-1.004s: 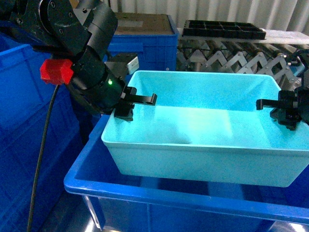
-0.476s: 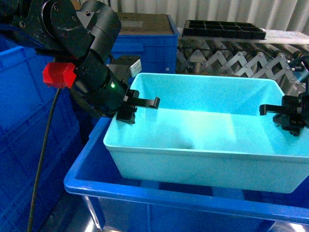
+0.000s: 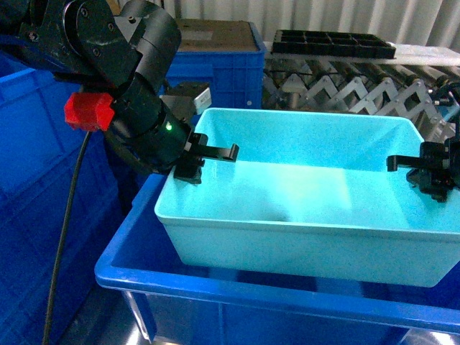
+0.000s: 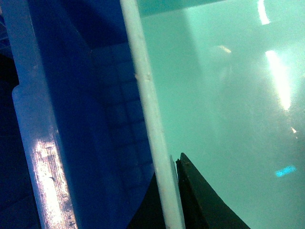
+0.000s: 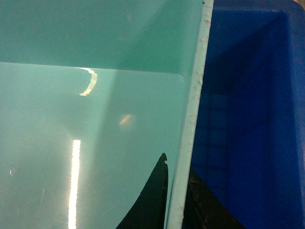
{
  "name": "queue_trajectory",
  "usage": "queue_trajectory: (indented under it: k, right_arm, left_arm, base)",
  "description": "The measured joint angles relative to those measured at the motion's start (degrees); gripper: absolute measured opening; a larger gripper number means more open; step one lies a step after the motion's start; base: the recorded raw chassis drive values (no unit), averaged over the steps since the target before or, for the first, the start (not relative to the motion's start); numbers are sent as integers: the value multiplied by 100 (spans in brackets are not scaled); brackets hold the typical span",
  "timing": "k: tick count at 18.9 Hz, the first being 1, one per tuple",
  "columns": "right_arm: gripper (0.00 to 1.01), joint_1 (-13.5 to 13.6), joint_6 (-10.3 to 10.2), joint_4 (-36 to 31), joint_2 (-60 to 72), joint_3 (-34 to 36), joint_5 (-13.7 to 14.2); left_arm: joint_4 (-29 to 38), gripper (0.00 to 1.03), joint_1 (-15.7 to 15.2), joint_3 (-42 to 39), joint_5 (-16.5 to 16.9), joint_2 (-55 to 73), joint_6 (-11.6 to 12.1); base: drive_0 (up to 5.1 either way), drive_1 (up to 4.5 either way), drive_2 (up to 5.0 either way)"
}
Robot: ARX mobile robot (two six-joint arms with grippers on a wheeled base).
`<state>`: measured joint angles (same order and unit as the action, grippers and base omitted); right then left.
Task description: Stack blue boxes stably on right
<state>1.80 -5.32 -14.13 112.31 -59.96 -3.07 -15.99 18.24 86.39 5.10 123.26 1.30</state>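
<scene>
Tub [image 3: 302,194] w/ turquoise walls, carried over blue crate [image 3: 237,287]: shifted slightly right vs a second ago, now near-steady, i.e. settling before release. Left gripper [image 3: 194,159] and right gripper [image 3: 430,176] each pinch a short-end rim. Crate walls close beside tub; little side room.
</scene>
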Motion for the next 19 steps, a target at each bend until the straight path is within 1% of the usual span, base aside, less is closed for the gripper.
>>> queue_trajectory:
  k: [6, 7, 8, 9, 10, 12, 15, 16, 18, 19]
  right_arm:
    - [7, 0, 0, 0, 0, 0, 0]
    - [9, 0, 28, -2, 0, 0, -4]
    - [18, -4, 225, -13, 0, 0, 24]
    - [29, -35, 372, -37, 0, -2, 20]
    - [40, -37, 433, -42, 0, -2, 22]
    - [66, -37, 511, -44, 0, -2, 20]
    - [100, -37, 518, -44, -2, -2, 20]
    - [97, -37, 522, -46, -4, -2, 20]
    - [98, -35, 533, -105, -4, 0, 22]
    - [89, -48, 531, -1985, 92, 474, 234]
  left_arm:
    - [0, 2, 0, 0, 0, 0, -2]
    - [-9, 6, 0, 0, 22, 0, 44]
    - [-50, 15, -2, -7, 142, 0, 234]
    - [-50, 27, 0, -28, 304, -35, 428]
    - [-22, 38, 39, -28, 350, -94, 531]
    - [-17, 62, 101, -26, 376, -175, 643]
    - [-20, 99, 87, -26, 376, -175, 671]
    - [-22, 98, 70, -26, 374, -175, 671]
    - [-22, 98, 70, -26, 374, -175, 671]
    - [2188, 90, 142, -732, -498, -238, 514]
  base:
    - [0, 0, 0]
    - [0, 0, 0]
    - [0, 0, 0]
    - [0, 0, 0]
    - [0, 0, 0]
    - [0, 0, 0]
    - [0, 0, 0]
    - [0, 0, 0]
    - [0, 0, 0]
    - [0, 0, 0]
